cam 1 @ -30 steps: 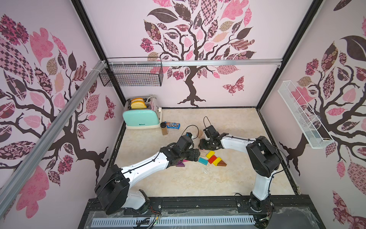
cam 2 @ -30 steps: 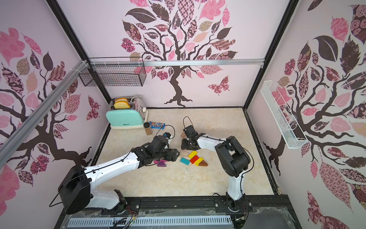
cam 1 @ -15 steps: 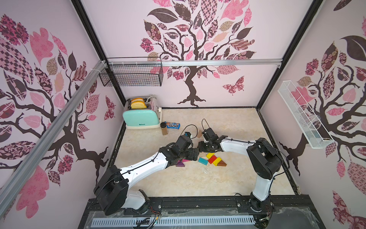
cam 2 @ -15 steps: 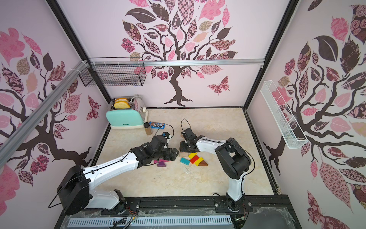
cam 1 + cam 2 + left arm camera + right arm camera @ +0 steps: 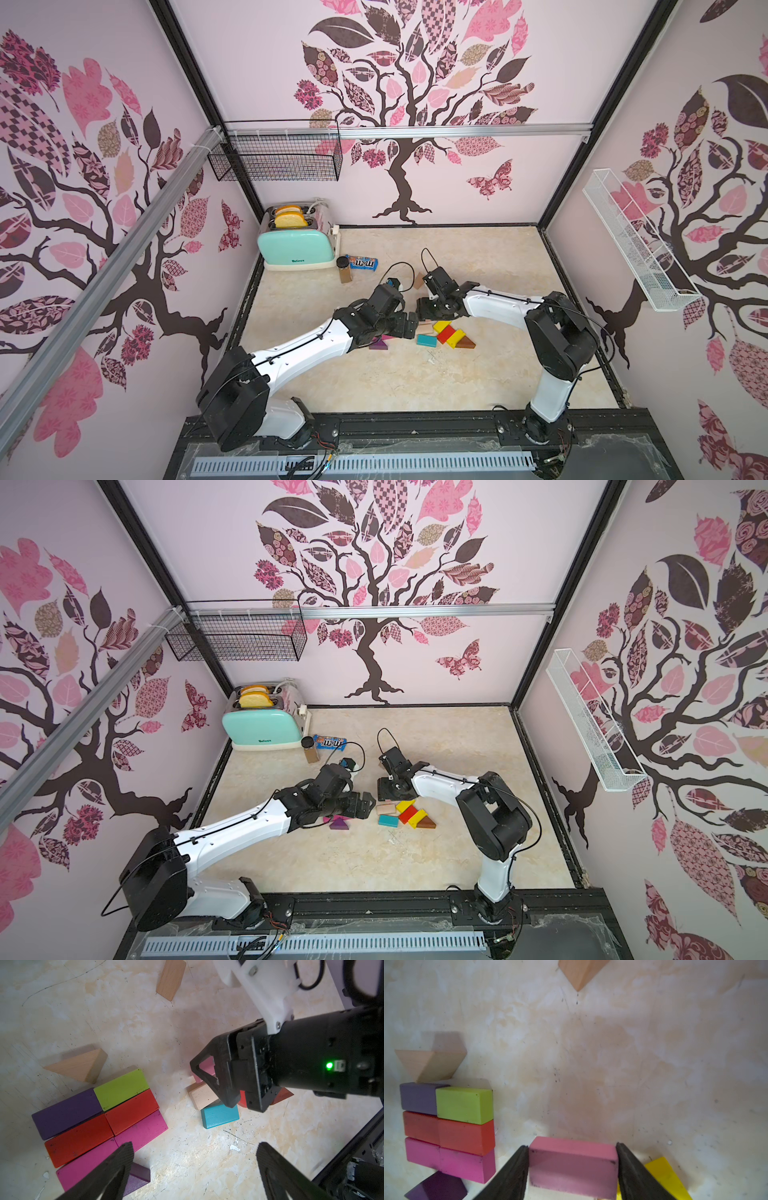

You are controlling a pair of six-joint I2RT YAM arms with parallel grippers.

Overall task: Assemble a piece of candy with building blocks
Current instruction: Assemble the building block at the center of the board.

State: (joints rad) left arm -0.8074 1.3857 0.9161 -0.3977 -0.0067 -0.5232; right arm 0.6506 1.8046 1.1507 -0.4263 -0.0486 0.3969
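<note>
We see the right pincer pinching the pink block by its two short ends, with a finger flat against each. The block sits just over a pale block at the rim of the loose pile, and we cannot tell whether it rests on it. The same pile holds a teal block, yellow blocks, a red block and a brown triangle, all touching or just beside one another.

The left pincer is spread wide and holds nothing. Its gap is over the bare strip of table between that pile and the built group. One of its fingers overlaps the group's magenta row.

The built group has three flush rows of two: purple with green, red with red, magenta with magenta. A tan triangle lies against the purple-green row, and a purple triangle lies by the magenta row. A lone tan block lies well apart from the group.

In both top views the two pincers stand nearly tip to tip, so there is little room between them. Wide bare table lies behind them, toward the right wall and toward the arms' bases. The toaster, jar and blue packet sit in the far left corner, well apart from the blocks.
</note>
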